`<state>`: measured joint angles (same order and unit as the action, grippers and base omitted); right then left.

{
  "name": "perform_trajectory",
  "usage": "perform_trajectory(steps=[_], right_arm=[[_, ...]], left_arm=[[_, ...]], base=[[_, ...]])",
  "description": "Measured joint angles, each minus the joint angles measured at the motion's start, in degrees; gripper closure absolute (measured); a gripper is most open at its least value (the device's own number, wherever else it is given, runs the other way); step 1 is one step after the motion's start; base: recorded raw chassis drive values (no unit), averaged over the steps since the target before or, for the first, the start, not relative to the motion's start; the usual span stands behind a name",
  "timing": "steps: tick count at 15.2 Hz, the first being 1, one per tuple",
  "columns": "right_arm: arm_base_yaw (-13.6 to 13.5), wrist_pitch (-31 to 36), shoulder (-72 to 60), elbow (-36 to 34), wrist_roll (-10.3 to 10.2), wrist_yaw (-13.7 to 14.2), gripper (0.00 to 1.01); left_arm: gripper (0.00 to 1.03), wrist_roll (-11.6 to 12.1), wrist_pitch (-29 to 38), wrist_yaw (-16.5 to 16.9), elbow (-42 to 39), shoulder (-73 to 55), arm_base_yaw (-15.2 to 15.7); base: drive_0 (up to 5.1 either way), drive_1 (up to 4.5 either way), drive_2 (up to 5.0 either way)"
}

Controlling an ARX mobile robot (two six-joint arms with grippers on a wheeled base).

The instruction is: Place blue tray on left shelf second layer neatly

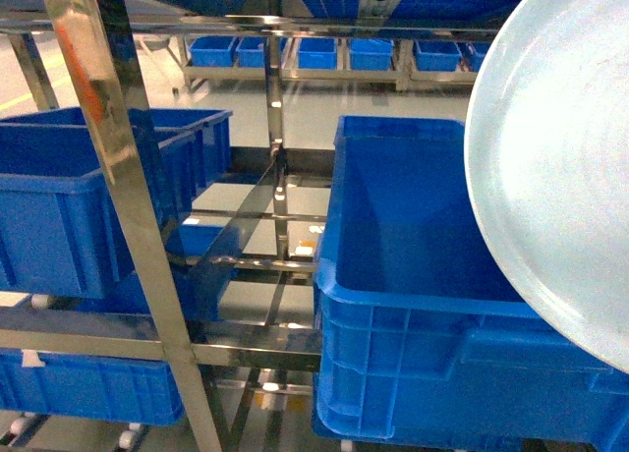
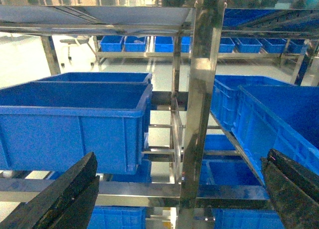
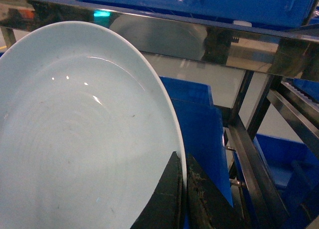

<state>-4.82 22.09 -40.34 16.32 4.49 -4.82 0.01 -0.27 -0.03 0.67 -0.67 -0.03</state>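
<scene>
Right gripper (image 3: 182, 199) pinches the rim of the blue tray (image 3: 75, 139), one finger each side, so the dish hangs on edge. In the head view it fills the 3 o'clock side, tilted above a deep blue crate (image 1: 413, 305), probably carried upright to pass the left shelf (image 1: 128, 206) uprights. Left gripper (image 2: 179, 199) has its fingers spread wide and empty, facing the steel post at 12 o'clock, likely ready to steady.

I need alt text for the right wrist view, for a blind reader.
The right gripper pinches the rim of the pale blue tray, which fills the left of the view. Behind it stand a dark blue crate and steel shelf rails.
</scene>
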Motion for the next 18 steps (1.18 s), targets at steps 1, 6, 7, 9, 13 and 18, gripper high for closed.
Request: perform_trajectory(steps=[1,6,7,9,13,18], right_arm=[[0.0,0.0,0.0,0.0,0.0,0.0,0.99],[0.0,0.0,0.0,0.0,0.0,0.0,0.99],[0.0,0.0,0.0,0.0,0.0,0.0,0.99],[0.0,-1.4,0.0,0.2,-0.6,-0.5,0.99],[10.2,-13.5,-29.3,15.4,-29.5,-16.1,0.99],[7.5,-7.3,-41.1,20.8,-32.2,-9.2,0.99]], left_arm=[[0.05,0.0,0.0,0.0,0.0,0.0,0.0],[0.05,0.0,0.0,0.0,0.0,0.0,0.0],[0.05,0.0,0.0,0.0,0.0,0.0,0.0],[0.05,0.0,0.0,0.0,0.0,0.0,0.0],[0.05,0.0,0.0,0.0,0.0,0.0,0.0],[0.05,0.0,0.0,0.0,0.0,0.0,0.0]], base=[[0.0,0.00,0.0],[0.0,0.00,0.0],[0.0,0.00,0.0],[0.0,0.00,0.0],[0.0,0.00,0.0],[0.0,0.00,0.0]])
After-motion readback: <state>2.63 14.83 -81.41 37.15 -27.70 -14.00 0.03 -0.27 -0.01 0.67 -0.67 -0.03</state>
